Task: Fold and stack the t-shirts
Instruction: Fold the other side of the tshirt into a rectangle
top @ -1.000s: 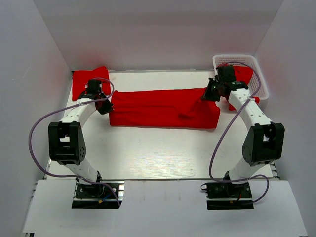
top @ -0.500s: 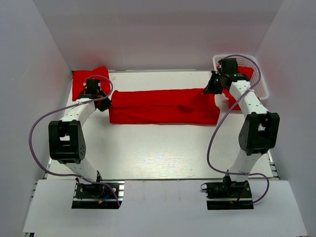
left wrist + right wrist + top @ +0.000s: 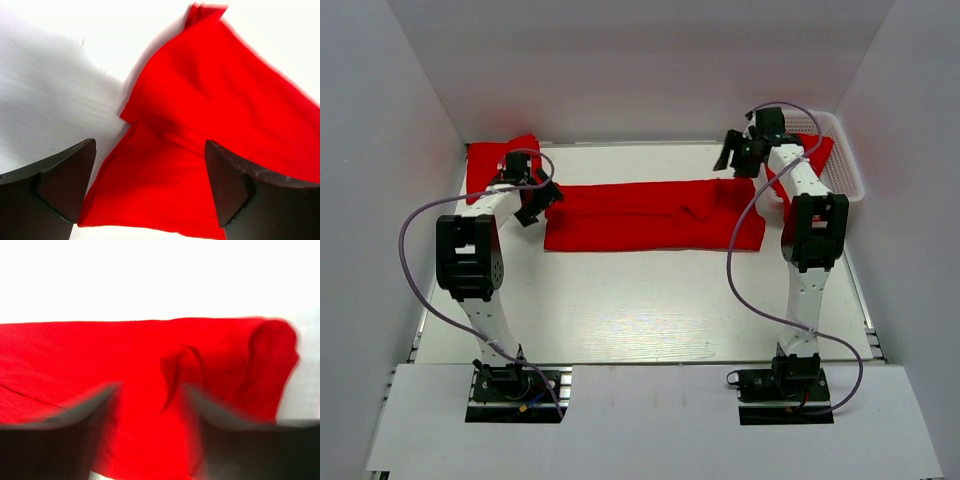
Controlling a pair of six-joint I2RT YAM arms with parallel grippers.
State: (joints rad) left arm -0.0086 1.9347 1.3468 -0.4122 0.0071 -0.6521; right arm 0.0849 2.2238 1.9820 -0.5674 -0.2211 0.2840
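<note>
A red t-shirt [image 3: 655, 215] lies folded into a long band across the middle of the table. My left gripper [image 3: 542, 200] hangs open just above the band's left end, with nothing between its fingers. In the left wrist view that end of the shirt [image 3: 200, 125] lies below the open left gripper [image 3: 150, 190]. My right gripper [image 3: 732, 156] stands open above the far right corner of the band. The right wrist view shows the rumpled right end [image 3: 210, 365] beneath the blurred, spread right gripper [image 3: 150, 425]. Another red t-shirt [image 3: 490, 165] lies folded at the back left.
A white lattice basket [image 3: 848, 165] stands at the back right corner with more red cloth [image 3: 817, 150] in it, some hanging over its near side. White walls close in the table on three sides. Purple cables loop from both arms.
Both grippers have opened and let go of the shirt's ends. The arms have come down and straightened, the right one swinging back and left. The band now lies flat.
</note>
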